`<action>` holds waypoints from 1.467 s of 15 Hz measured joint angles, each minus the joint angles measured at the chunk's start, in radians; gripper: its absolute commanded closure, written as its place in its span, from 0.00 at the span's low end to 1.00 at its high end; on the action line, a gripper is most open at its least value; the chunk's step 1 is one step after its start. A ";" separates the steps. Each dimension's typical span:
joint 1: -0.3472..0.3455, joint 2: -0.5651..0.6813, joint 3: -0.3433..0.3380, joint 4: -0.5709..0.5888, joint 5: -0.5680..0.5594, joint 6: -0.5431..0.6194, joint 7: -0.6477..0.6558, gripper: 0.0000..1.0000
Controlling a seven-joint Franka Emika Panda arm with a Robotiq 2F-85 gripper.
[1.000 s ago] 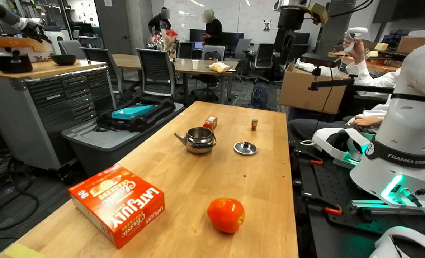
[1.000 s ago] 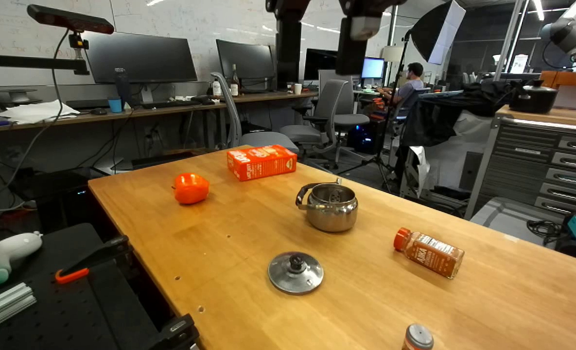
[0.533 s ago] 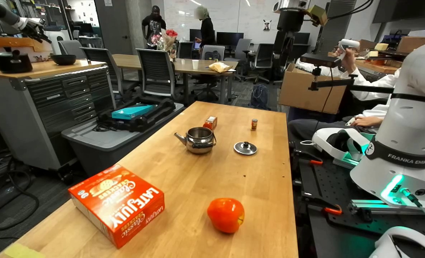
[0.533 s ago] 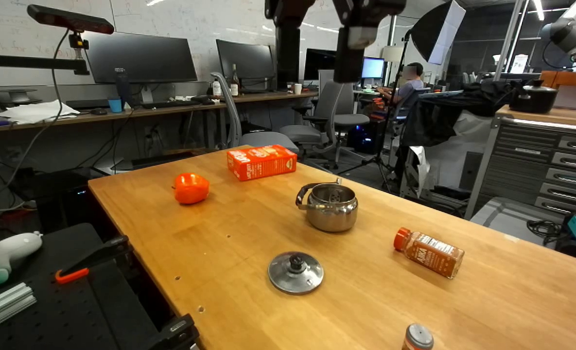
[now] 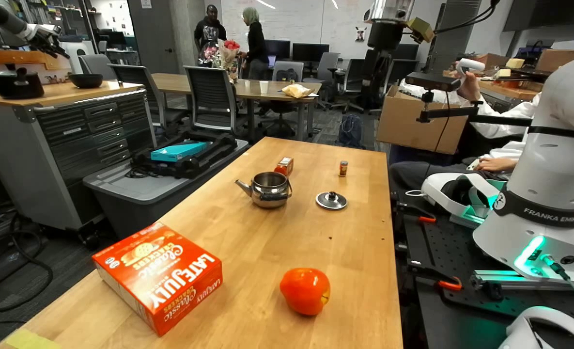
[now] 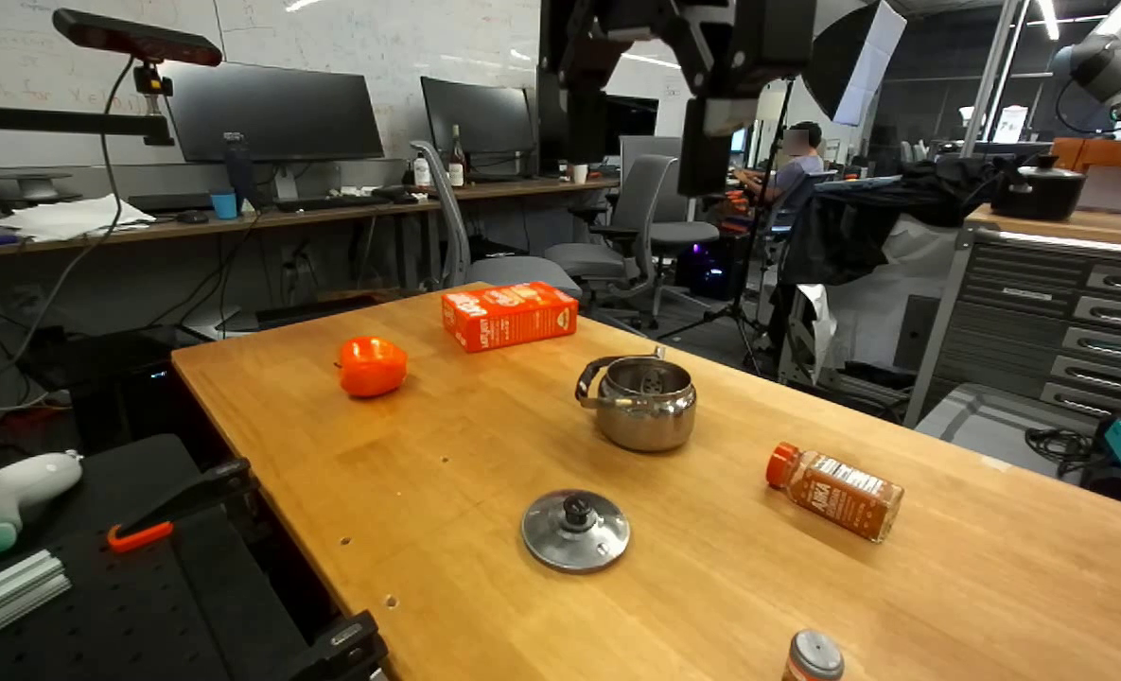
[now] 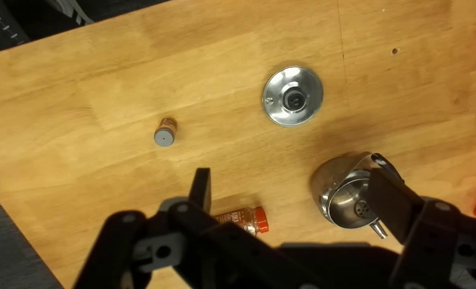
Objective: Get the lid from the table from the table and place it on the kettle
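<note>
The lid, a flat round silvery disc with a dark knob, lies knob up on the light wooden table [image 5: 354, 252]. It shows in both exterior views [image 5: 331, 201] [image 6: 551, 544] and in the wrist view [image 7: 293, 96]. The kettle, a squat shiny steel pot with spout and handle, stands upright and open-topped beside it [image 5: 270, 196] [image 6: 647, 421] [image 7: 328, 176]. My gripper [image 6: 645, 175] is open and empty, high above the table; it also shows in an exterior view [image 5: 370, 92]. In the wrist view my fingers [image 7: 290, 182] are wide apart, and one hides part of the kettle.
A spice bottle with an orange cap [image 6: 839, 497] lies near the kettle. A small grey-capped jar [image 7: 165, 132] stands beyond the lid. A red cracker box [image 5: 158, 276] and a red-orange fruit [image 5: 306, 291] are on the table too. Black clamps [image 6: 342, 648] sit at its edge.
My gripper has shifted a little sideways and lower, left in an exterior view and right in an exterior view. It stays open. The lid and kettle have not moved. People in the background moved.
</note>
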State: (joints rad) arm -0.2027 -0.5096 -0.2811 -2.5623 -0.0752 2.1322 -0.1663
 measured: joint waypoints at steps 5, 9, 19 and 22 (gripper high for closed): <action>0.006 0.026 0.013 -0.009 0.000 0.015 -0.003 0.00; 0.043 0.107 0.041 -0.054 0.017 0.101 -0.004 0.00; 0.072 0.318 0.098 -0.091 0.019 0.356 -0.015 0.00; 0.072 0.346 0.098 -0.091 0.020 0.370 -0.045 0.00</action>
State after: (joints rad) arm -0.1305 -0.1634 -0.1834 -2.6529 -0.0547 2.5021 -0.2117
